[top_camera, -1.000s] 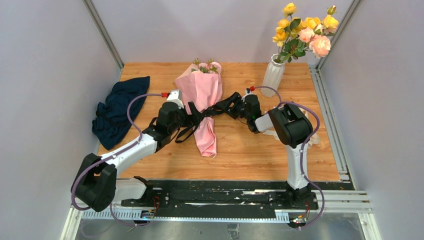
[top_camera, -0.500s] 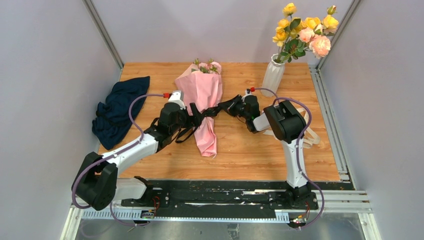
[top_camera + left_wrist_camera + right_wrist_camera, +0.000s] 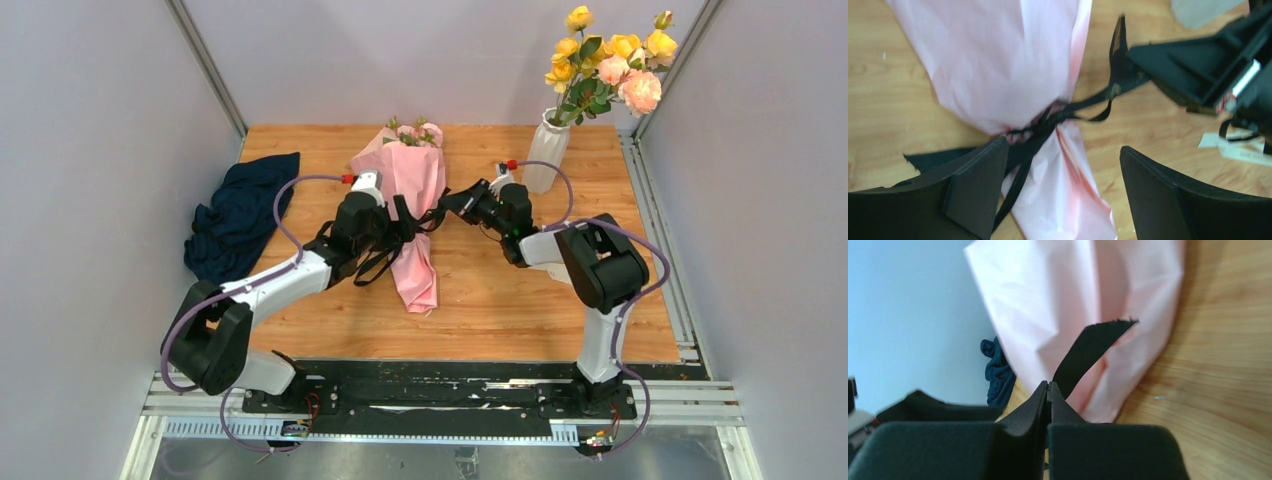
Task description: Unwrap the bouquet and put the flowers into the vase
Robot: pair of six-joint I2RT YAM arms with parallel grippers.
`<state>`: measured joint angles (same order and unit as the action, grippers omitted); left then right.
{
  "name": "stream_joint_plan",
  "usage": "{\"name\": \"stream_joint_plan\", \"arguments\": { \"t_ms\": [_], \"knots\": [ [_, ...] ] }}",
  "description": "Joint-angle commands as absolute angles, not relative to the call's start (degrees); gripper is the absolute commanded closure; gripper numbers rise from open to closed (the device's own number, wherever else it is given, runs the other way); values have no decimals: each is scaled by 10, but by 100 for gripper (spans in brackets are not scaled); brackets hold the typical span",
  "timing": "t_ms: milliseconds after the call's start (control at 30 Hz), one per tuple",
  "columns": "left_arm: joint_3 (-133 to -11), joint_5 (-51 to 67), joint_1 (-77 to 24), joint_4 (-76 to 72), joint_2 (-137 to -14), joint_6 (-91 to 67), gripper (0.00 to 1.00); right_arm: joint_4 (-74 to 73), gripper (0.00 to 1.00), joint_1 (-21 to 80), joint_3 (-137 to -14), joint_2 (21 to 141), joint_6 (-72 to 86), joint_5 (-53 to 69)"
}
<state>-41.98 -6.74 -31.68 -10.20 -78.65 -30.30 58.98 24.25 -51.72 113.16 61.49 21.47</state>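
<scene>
The bouquet point(image 3: 410, 190) lies on the table, its pink paper cone point(image 3: 998, 60) tied at the waist by a black ribbon point(image 3: 1048, 120). The flowers point(image 3: 412, 132) poke out of its far end. My left gripper point(image 3: 1064, 147) stands open, straddling the cone just below the knot. My right gripper point(image 3: 1049, 385) is shut on a loose ribbon tail point(image 3: 1088, 350), right of the bouquet point(image 3: 447, 205). The ribbon runs taut from the knot to its tips. The white ribbed vase point(image 3: 545, 150) stands at the back right.
Yellow and peach roses point(image 3: 605, 60) fill the vase. A dark blue cloth point(image 3: 240, 215) lies crumpled at the left edge. A loose cream ribbon point(image 3: 1238, 150) lies on the wood near the right arm. Grey walls close in three sides.
My right gripper closed on the ribbon tail and lifted it. The left arm shifted right, further over the bouquet's tie, its jaws still open.
</scene>
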Motion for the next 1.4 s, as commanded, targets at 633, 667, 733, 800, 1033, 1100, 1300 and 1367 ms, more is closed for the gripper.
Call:
{"name": "stream_joint_plan", "arguments": {
  "t_ms": [633, 667, 733, 800, 1033, 1100, 1300, 1367],
  "knots": [
    [-708, -95, -311, -88, -1138, -342, 12, 536, 100, 322, -430, 1039, 478, 167],
    [-701, -94, -307, -91, -1142, -344, 12, 535, 100, 322, -415, 1030, 476, 156],
    [-686, -87, -297, -103, -1149, -350, 12, 539, 100, 323, -387, 1008, 474, 135],
    [-679, -80, -289, -107, -1155, -352, 12, 546, 100, 326, -354, 989, 470, 109],
    [-677, -73, -279, -108, -1165, -339, 12, 566, 100, 331, -265, 951, 464, 70],
    [-679, -68, -277, -110, -1169, -339, 12, 567, 100, 331, -252, 943, 460, 68],
    [-681, -62, -276, -114, -1178, -336, 13, 540, 100, 331, -194, 858, 438, 38],
    [-681, -59, -276, -117, -1177, -334, 13, 488, 100, 331, -176, 776, 423, 23]
  ]
}}
